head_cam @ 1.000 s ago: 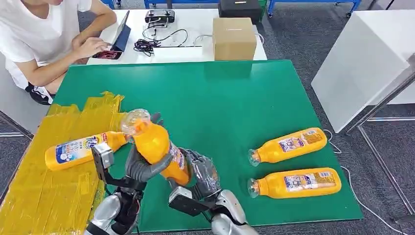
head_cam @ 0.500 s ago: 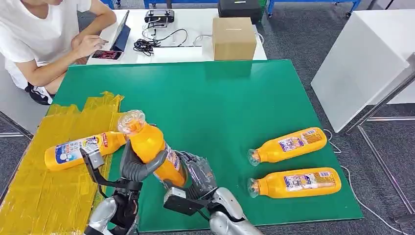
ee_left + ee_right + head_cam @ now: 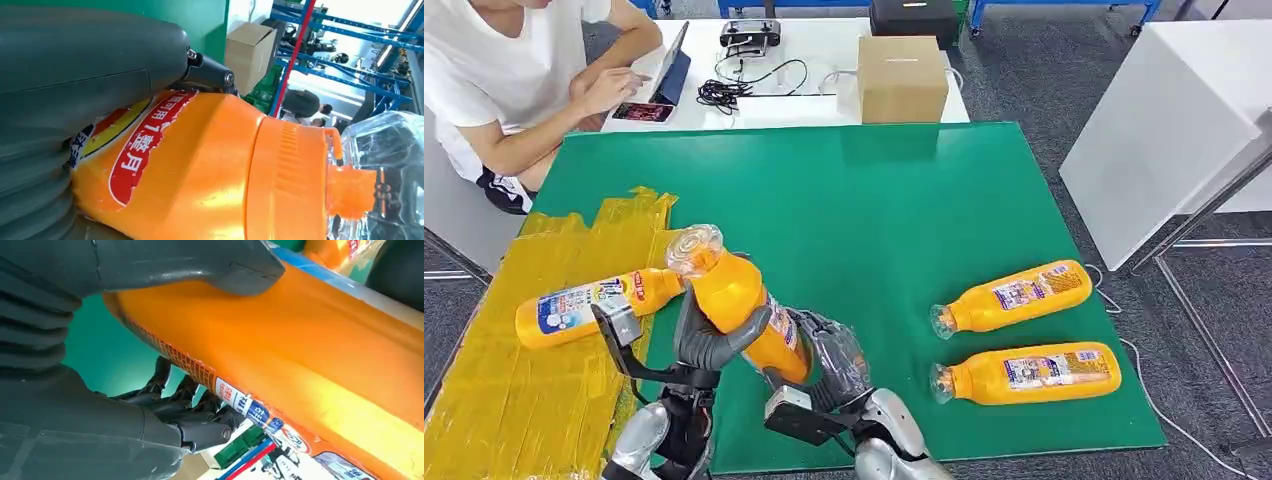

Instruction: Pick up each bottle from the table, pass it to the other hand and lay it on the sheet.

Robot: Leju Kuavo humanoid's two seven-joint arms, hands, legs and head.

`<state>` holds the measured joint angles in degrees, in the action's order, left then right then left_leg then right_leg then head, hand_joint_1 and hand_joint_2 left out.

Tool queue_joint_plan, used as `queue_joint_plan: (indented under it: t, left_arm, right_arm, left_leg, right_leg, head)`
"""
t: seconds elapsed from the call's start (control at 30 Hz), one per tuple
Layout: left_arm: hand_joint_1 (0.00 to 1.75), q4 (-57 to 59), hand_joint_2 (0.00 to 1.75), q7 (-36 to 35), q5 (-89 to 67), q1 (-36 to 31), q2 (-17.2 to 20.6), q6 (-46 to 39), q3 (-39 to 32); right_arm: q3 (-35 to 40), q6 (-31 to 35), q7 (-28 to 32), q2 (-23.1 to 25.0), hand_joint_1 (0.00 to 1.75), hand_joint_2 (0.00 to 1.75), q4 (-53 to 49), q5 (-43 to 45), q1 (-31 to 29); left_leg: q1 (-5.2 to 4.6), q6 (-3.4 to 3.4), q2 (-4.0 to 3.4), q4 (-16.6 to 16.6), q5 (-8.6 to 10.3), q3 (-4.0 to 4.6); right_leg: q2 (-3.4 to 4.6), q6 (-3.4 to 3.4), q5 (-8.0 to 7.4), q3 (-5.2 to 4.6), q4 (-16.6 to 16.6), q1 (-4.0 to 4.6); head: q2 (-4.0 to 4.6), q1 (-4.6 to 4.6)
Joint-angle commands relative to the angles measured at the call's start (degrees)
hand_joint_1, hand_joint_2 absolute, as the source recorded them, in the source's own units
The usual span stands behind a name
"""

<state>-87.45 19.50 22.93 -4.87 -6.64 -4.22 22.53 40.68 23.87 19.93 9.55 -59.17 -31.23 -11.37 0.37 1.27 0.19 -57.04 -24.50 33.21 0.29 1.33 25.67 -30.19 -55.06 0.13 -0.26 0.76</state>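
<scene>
Flanking the held bottle [image 3: 742,312]: one orange bottle to the left, two to the right.

The lower body of the held bottle [image 3: 742,300] is hidden behind the left hand [image 3: 709,340] and right hand [image 3: 834,360]. In the left wrist view its clear cap [image 3: 387,150] is cut off by the picture's edge. The yellow sheet [image 3: 514,390] runs off the frame, and the label print on the far bottles [image 3: 1014,297] is too small to read.

The robot's two silver arms end in dark grey hands, the left hand [image 3: 707,340] and right hand [image 3: 832,362]. Each has a thick grey thumb, darker fingers and a ribbed grey cover. Small silver screws sit at the finger joints.
</scene>
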Motion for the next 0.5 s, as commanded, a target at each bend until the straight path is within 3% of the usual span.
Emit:
queue_joint_plan:
  t: [0.03, 0.07, 0.1, 0.13, 0.2, 0.23, 0.3, 0.33, 0.4, 0.47, 0.5]
  left_arm:
    - [1.75, 0.15, 1.75, 9.32, -25.40, -5.05, 1.53, -21.86, 0.04]
    - [1.75, 0.77, 1.75, 10.17, -37.28, -5.45, 2.04, -31.58, -0.85]
    - [1.75, 1.18, 1.75, 9.29, -48.26, -5.32, 0.94, -35.78, -4.03]
    - [1.75, 0.68, 1.75, 9.92, -63.29, -4.38, -3.68, -35.78, -13.19]
    - [1.75, 0.64, 1.75, 9.43, -75.16, -4.90, -5.61, -35.78, -19.76]
    - [1.75, 1.38, 1.75, 8.02, -80.82, -5.86, -5.29, -35.78, -22.85]
    - [1.75, 1.34, 1.75, 5.64, -91.11, -6.96, -4.95, -35.78, -26.83]
    - [1.75, -0.12, 1.75, -4.02, -108.73, -7.55, -1.95, -35.78, -27.78]
    - [1.75, 4.34, 1.75, -10.29, -112.69, -8.45, 2.80, -35.78, -24.60]
    - [1.75, 4.34, 1.75, -10.29, -112.69, -8.45, 2.80, -35.78, -24.60]
    - [1.75, 7.59, 1.75, -13.05, -111.18, -10.07, 5.51, -35.78, -21.89]
  right_arm:
    - [-5.39, 3.16, 3.23, -3.35, 0.00, 1.75, -14.48, 6.73, 6.34]
    - [-6.99, 2.36, 3.41, -3.91, 0.00, 1.75, -19.03, 8.22, 8.22]
    - [-8.07, 1.17, 3.21, -4.66, 0.00, 1.75, -22.99, 9.17, 9.52]
    - [-9.12, -0.21, 3.05, -5.49, 0.00, 1.75, -26.64, 9.58, 10.21]
    - [-10.94, -0.54, 3.40, -5.98, 0.00, 1.75, -30.06, 9.91, 11.02]
    - [-12.52, -1.52, 3.83, -6.25, 0.00, 0.00, -32.56, 10.97, 11.53]
    - [-14.54, -1.66, 4.51, -6.06, 0.00, 0.00, -34.94, 12.08, 12.46]
    - [-15.90, -1.88, 5.36, -6.15, 0.00, 1.75, -36.61, 13.18, 13.06]
    - [-16.73, -1.71, 5.45, -6.25, 0.00, 1.75, -37.32, 13.72, 13.40]
    - [-16.73, -1.71, 5.45, -6.25, 0.00, 1.75, -37.32, 13.72, 13.40]
    - [-17.10, -1.83, 5.47, -6.41, 0.00, 1.75, -37.68, 14.10, 13.55]
  left_leg:
    - [0.03, -0.03, 0.27, -0.03, -0.05, -0.05]
    - [0.01, -0.02, 0.27, -0.04, -0.03, 0.01]
    - [0.03, -0.03, 0.30, -0.08, -0.08, -0.01]
    - [-0.02, -0.03, 0.22, -0.03, -0.05, 0.00]
    - [0.00, -0.05, 0.22, -0.04, -0.13, -0.12]
    - [0.02, -0.08, 0.19, -0.03, -0.22, -0.30]
    - [-0.01, -0.01, 0.24, -0.13, -0.07, 0.06]
    - [0.00, -0.01, 0.16, -0.08, -0.03, 0.13]
    - [-0.05, -0.02, 0.02, 0.00, -0.02, 0.06]
    - [-0.05, -0.08, -0.05, 0.08, -0.02, -0.15]
    - [-0.04, -0.06, 0.04, 0.07, 0.00, -0.11]
  right_leg:
    - [-0.31, 0.03, 0.13, 0.17, 0.01, 0.03]
    - [-0.30, 0.03, 0.11, 0.11, -0.01, 0.01]
    - [-0.35, 0.04, 0.16, 0.16, -0.02, 0.03]
    - [-0.25, 0.03, 0.13, 0.09, -0.04, -0.02]
    - [-0.27, 0.04, 0.19, 0.24, -0.02, 0.00]
    - [-0.28, 0.06, 0.27, 0.44, 0.01, 0.02]
    - [-0.28, 0.06, 0.13, 0.08, -0.11, -0.01]
    - [-0.22, 0.04, 0.04, -0.03, -0.08, 0.00]
    - [-0.11, 0.02, 0.01, -0.01, -0.03, -0.02]
    - [-0.08, 0.00, 0.01, 0.16, 0.02, -0.01]
    - [-0.15, -0.01, 0.02, 0.13, 0.02, 0.00]
  head:
    - [0.00, 0.00]
    - [0.00, 0.02]
    - [0.00, 0.04]
    - [0.00, 0.00]
    - [0.00, -0.02]
    - [0.00, 0.00]
    - [0.00, 0.02]
    - [0.00, 0.04]
    - [0.00, 0.04]
    - [0.00, 0.02]
    - [0.00, 0.02]
